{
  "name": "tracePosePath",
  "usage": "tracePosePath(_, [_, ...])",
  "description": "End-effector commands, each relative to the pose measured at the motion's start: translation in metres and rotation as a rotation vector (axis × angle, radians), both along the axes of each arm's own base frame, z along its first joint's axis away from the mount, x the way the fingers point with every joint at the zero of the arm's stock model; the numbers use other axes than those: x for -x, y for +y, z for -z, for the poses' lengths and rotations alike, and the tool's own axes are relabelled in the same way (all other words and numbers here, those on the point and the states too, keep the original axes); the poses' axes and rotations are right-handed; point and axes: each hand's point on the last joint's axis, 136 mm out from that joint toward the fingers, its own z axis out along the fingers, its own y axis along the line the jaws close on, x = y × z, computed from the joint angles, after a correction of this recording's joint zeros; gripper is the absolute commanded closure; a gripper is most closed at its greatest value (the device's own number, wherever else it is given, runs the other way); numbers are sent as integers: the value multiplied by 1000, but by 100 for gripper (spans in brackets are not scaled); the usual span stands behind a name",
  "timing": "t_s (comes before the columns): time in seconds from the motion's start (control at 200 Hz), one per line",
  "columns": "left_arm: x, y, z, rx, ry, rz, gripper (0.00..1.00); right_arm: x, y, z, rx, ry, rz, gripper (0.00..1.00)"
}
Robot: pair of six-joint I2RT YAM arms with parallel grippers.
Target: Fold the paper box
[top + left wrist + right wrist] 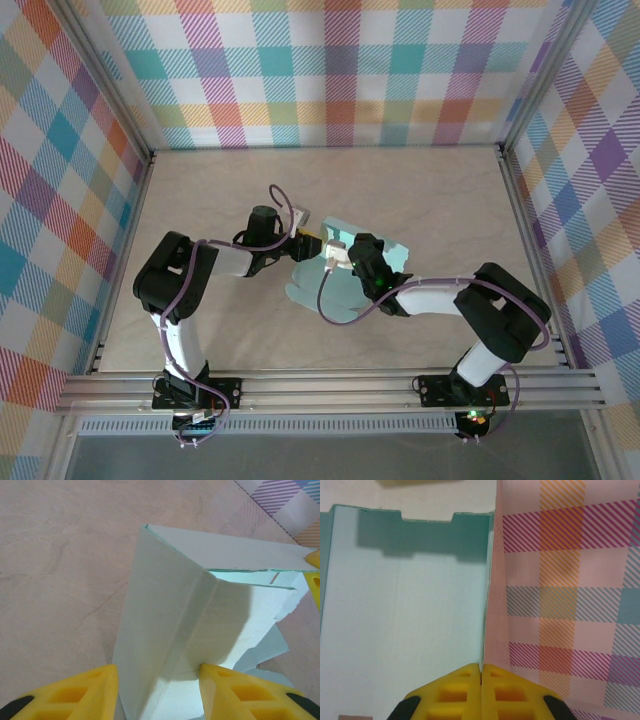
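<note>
Right gripper (481, 672), lower centre, pinches the paper box (405, 620) wall edge. Left gripper (157, 680) straddles a creased, thin mint card flap, half spread.

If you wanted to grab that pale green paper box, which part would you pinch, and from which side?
Probably the raised wall's free top edge on the paper box, approached from above with one finger on each face. The card is thin and that panel stands up off the table, while the flat flaps offer nothing to get under.
</note>
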Motion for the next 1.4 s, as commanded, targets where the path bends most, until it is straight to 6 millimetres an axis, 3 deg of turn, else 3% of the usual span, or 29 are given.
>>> tracePosePath(0.0, [0,-8,5,-25,-21,21,54,2,14,1,2,-39,-28,100])
tracePosePath(0.165, [2,-7,8,-37,-23,9,54,5,14,8,19,-59,-12,100])
tracePosePath(0.345, [6,-5,21,-89,-22,-1,57,8,11,2,-2,-40,3,100])
tracePosePath(0.715, [-4,-1,29,-121,-12,-44,57,20,7,2,-15,64,-5,100])
tracePosePath(0.875, [-4,-2,27,-117,-15,-44,57,16,10,12,16,43,-13,100])
tracePosePath(1.17, [-7,-1,26,-113,-18,-58,58,9,15,7,27,-33,-8,100])
tracePosePath(1.23, [-9,0,25,-112,-18,-74,61,10,16,7,24,-29,-7,100])
tracePosePath(1.325, [-22,8,26,-115,2,-172,75,12,18,8,24,-13,-9,100])
tracePosePath(1.395, [-24,5,22,-87,-16,-180,74,13,19,8,23,-4,-8,100])
